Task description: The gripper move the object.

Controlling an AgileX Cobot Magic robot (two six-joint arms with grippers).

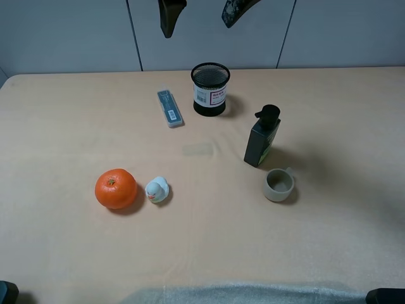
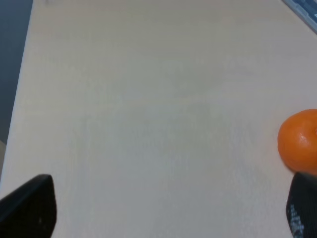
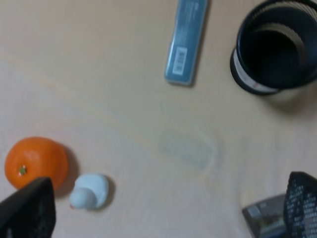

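From the high camera I had the whole table (image 1: pixel 63 253) in front of me. Taking the mesh cup (image 1: pixel 210 88) as my mark, the case (image 1: pixel 169 107) lay flat on the table just beside it, toward the left arm's side, apart from it and touched by nothing. On the cup's other side and nearer to me stood the green bottle (image 1: pixel 261 140), with the small grey cup (image 1: pixel 278 184) nearer still. Well away from the mesh cup, toward the near left, the orange (image 1: pixel 116 188) sat just beside the toy duck (image 1: pixel 157 189).

The high view showed neither claw clearly, only two dark shapes hanging at the top edge above the mesh cup.

The right wrist camera gave me what the high one could not: a look straight down into the mesh cup (image 3: pixel 276 47), whose inside looked dark, and I made out nothing in it. It also showed the case (image 3: pixel 186 39) with a barcode label at one end, plus the orange (image 3: pixel 35 162) and duck (image 3: pixel 89 191). The right gripper (image 3: pixel 168 208) had its fingers spread wide, one at each side of the frame, holding nothing.

The left wrist camera saw mostly bare table (image 2: pixel 148 124), the orange (image 2: pixel 299 140) at the edge and a corner of the case (image 2: pixel 304 9). The left gripper (image 2: pixel 168 208) was likewise spread wide and empty.

The grey cup looked empty from above.
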